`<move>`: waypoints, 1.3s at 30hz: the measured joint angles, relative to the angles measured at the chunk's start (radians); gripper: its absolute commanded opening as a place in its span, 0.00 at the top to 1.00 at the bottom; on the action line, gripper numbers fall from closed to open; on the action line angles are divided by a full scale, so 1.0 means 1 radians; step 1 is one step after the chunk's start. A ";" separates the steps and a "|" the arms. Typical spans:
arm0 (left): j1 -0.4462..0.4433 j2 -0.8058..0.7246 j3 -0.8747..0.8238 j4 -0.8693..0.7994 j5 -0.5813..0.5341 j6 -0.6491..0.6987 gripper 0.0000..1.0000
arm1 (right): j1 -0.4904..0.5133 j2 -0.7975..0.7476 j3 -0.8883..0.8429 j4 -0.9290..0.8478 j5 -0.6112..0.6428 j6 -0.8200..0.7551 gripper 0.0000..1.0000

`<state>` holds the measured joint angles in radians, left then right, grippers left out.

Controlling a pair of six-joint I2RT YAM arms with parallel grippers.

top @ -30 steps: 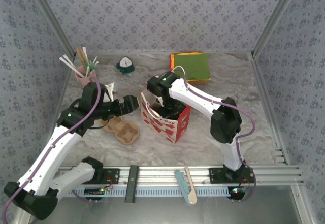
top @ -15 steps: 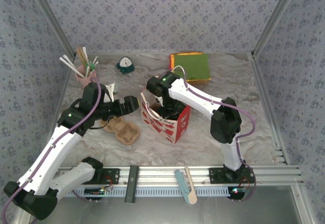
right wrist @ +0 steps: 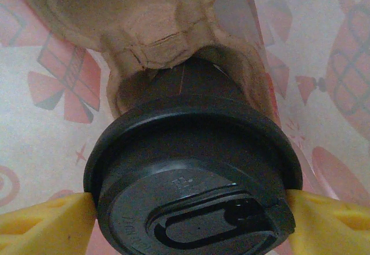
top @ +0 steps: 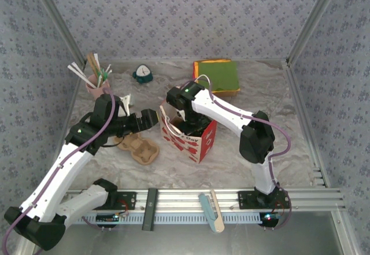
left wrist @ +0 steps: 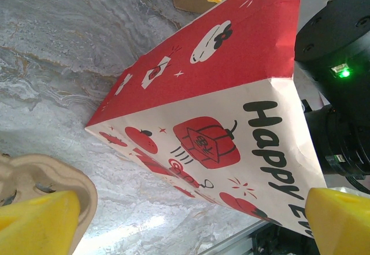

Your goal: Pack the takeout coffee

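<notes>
In the right wrist view a dark takeout coffee cup with a round black lid [right wrist: 191, 185] stands in a well of a brown cardboard carrier [right wrist: 156, 35] inside the red and white paper bag [top: 193, 142]. My right gripper [right wrist: 188, 214] reaches down into the bag [right wrist: 34, 93], and its yellow fingers [right wrist: 46, 223] press on both sides of the lid. My left gripper [top: 151, 118] is open beside the bag's left wall [left wrist: 231, 122], with nothing between its fingertips [left wrist: 40, 220].
A second cardboard carrier [top: 139, 148] lies on the table left of the bag. A pink cup of straws and sticks [top: 95, 84] stands back left, a teal object [top: 143, 74] behind, a green and orange stack [top: 217, 74] back right. Flat sticks [top: 214, 209] lie on the front rail.
The right wrist has stayed still over the bag. The left arm has not moved.
</notes>
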<state>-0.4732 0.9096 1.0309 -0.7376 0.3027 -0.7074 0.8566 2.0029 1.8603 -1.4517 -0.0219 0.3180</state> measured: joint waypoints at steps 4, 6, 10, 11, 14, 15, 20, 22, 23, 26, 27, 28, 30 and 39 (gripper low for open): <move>0.000 0.000 0.000 0.000 0.000 0.000 0.00 | 0.000 0.000 0.003 0.000 0.000 0.000 0.15; 0.000 0.000 0.000 0.000 0.000 0.000 0.00 | 0.000 0.000 0.004 -0.001 0.000 0.000 0.15; 0.000 0.000 0.000 0.000 0.000 0.000 0.00 | 0.001 0.000 0.007 -0.006 0.003 0.000 0.15; 0.000 0.000 0.000 0.000 0.000 0.000 0.00 | 0.001 0.000 0.009 -0.007 0.004 0.001 0.15; 0.000 0.000 0.000 0.000 0.000 0.000 0.00 | 0.002 0.000 0.011 -0.010 0.006 0.004 0.15; 0.000 0.000 0.000 0.000 0.000 0.000 0.00 | 0.002 0.000 0.011 -0.011 0.007 0.004 0.15; 0.000 0.000 0.000 0.000 0.000 0.000 0.00 | 0.002 0.000 0.013 -0.014 0.007 0.005 0.14; 0.000 0.000 0.000 0.000 0.000 0.000 0.00 | 0.002 0.000 0.017 -0.016 0.007 0.006 0.14; 0.000 0.000 0.000 0.000 0.000 0.000 0.00 | 0.002 0.000 0.018 -0.017 0.007 0.006 0.14; 0.000 0.000 0.000 0.000 -0.003 0.000 0.00 | 0.003 0.000 0.023 -0.019 0.007 0.007 0.15; 0.000 0.000 0.000 0.000 -0.005 0.000 0.00 | 0.003 0.000 0.024 -0.019 0.007 0.007 0.15; 0.000 -0.001 0.000 0.000 -0.008 0.000 0.00 | 0.003 0.000 0.024 -0.019 0.008 0.007 0.14; 0.000 -0.007 -0.001 -0.001 -0.015 0.000 0.00 | 0.003 0.000 0.024 -0.022 0.008 0.007 0.14; 0.000 -0.056 -0.007 -0.029 -0.095 0.000 0.00 | 0.003 0.000 0.024 -0.022 0.008 0.007 0.14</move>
<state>-0.4732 0.8536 1.0237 -0.7662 0.2073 -0.7078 0.8600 2.0029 1.8839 -1.4738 -0.0143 0.3248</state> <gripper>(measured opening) 0.997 0.855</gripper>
